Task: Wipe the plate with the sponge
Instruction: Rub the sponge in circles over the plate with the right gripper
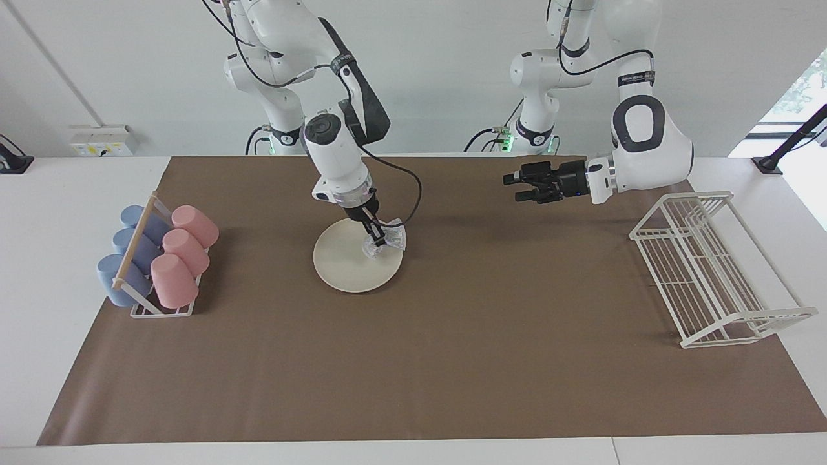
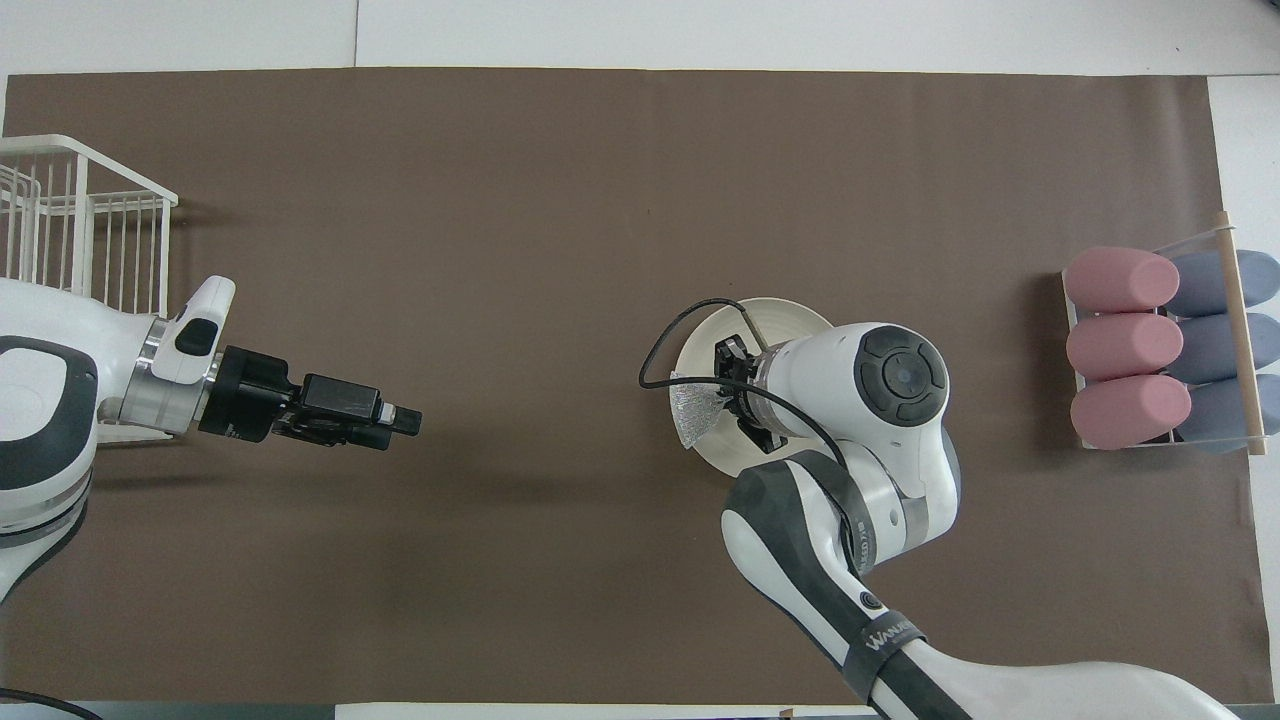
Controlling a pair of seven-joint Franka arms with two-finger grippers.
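The cream-white plate (image 1: 345,266) (image 2: 778,312) lies flat on the brown mat, somewhat toward the right arm's end. My right gripper (image 1: 376,240) (image 2: 730,402) points down over the plate's edge that faces the left arm's end and is shut on the silvery sponge (image 1: 393,237) (image 2: 694,420). The sponge is low on that edge and appears to touch the plate, partly overhanging its rim. In the overhead view the right arm's wrist hides much of the plate. My left gripper (image 1: 514,186) (image 2: 412,424) hovers slanting down above the mat toward its own end, open and holding nothing.
A small rack (image 1: 143,309) of pink cups (image 1: 186,250) and blue cups (image 1: 129,242) stands at the right arm's end. A white wire dish rack (image 1: 704,271) (image 2: 70,215) stands at the left arm's end. The brown mat (image 1: 452,361) covers the table.
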